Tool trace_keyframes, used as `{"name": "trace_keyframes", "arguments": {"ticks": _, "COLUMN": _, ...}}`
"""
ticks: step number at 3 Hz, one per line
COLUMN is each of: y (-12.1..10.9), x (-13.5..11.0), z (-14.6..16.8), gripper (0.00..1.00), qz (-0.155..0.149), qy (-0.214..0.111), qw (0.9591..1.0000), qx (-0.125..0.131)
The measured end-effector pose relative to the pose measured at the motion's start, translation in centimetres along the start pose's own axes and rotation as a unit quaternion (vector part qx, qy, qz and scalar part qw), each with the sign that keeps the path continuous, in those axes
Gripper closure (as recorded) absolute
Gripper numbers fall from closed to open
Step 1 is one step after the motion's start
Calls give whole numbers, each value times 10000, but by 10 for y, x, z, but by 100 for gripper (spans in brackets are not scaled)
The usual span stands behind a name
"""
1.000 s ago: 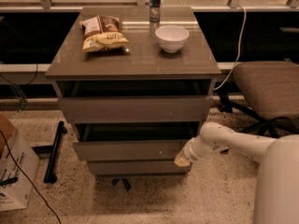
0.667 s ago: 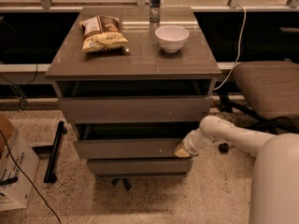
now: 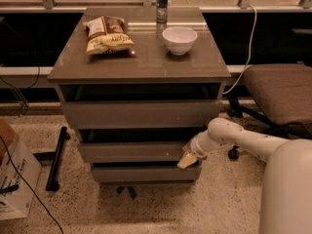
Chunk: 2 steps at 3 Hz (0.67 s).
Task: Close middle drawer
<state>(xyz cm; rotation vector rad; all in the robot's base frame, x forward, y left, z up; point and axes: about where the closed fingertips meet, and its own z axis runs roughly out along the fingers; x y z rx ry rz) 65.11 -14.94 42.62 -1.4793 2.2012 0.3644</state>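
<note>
The middle drawer is a wide grey-brown handleless drawer with a slim flat front and a tiny pale dot right of centre. It stands pulled out a little, with a dark gap above its front. My gripper is at the end of the white arm, at the right end of that front, against its lower right corner. The taller top drawer sits just under the tabletop and the lowest drawer is below.
On the tabletop lie a chip bag, a white bowl and a can. A padded chair stands at the right. A cardboard box and a black bar are on the floor at the left.
My gripper has moved left and slightly up along the middle drawer's right end. The drawer front sits further back in than a second ago.
</note>
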Motion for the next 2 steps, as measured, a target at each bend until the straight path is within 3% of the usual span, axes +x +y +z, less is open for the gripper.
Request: {"name": "trace_keyframes", "arguments": {"ticks": 2, "y": 2, "x": 0, "z": 1, "gripper": 0, "qz": -1, "qy": 0, "qw": 10000, "qx": -10}}
